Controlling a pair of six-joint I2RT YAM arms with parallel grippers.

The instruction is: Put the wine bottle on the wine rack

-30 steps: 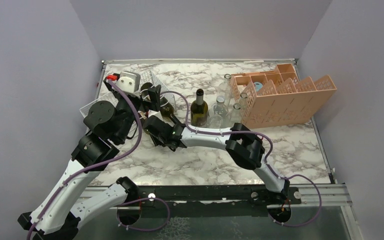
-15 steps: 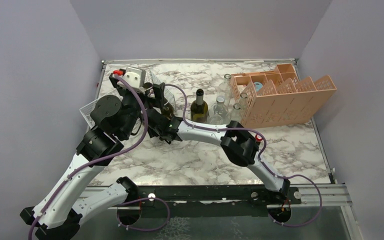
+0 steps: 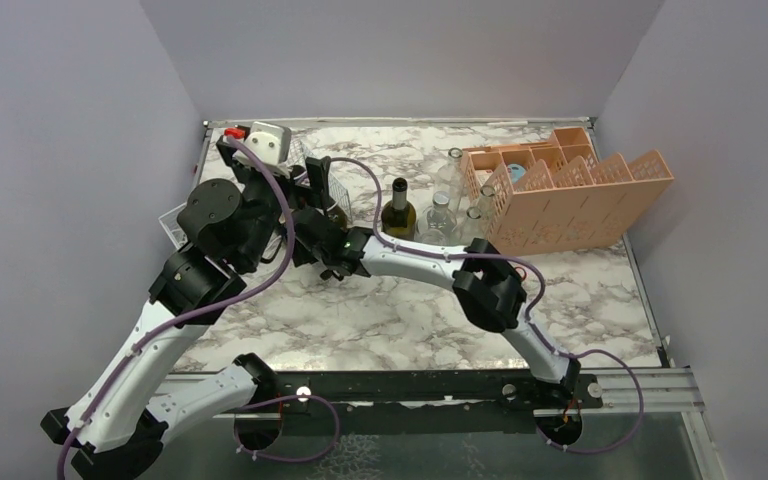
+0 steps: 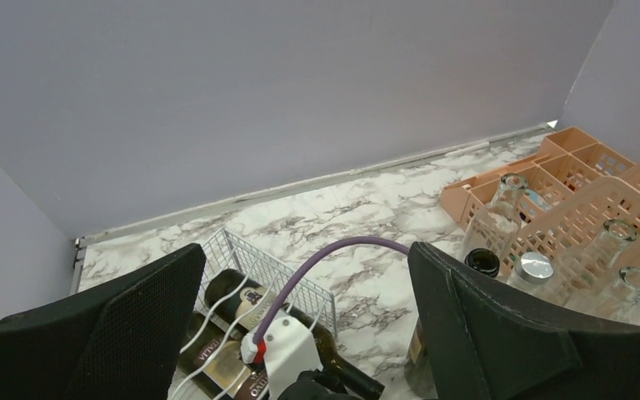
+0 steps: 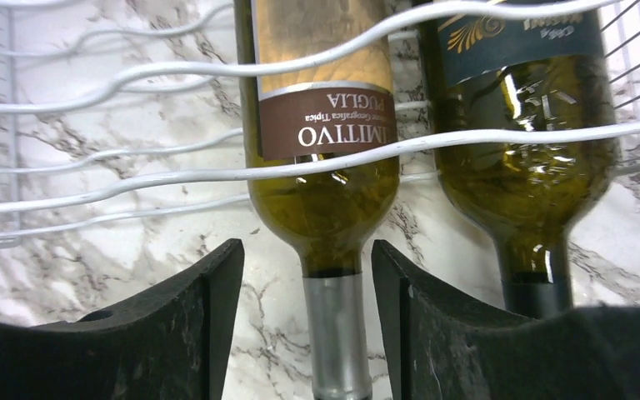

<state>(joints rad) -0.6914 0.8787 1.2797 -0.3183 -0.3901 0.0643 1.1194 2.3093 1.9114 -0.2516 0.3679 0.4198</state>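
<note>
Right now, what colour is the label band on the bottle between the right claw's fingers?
Brown label band, white lettering; best in the right wrist view.

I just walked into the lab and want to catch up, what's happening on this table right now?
The right gripper sits at the wine rack, its fingers open on either side of the neck of a brown-labelled wine bottle, which lies in a cradle beside a second bottle. The left gripper hangs wide open above the rack, holding nothing. One dark bottle stands upright on the table between the rack and the orange crate.
</note>
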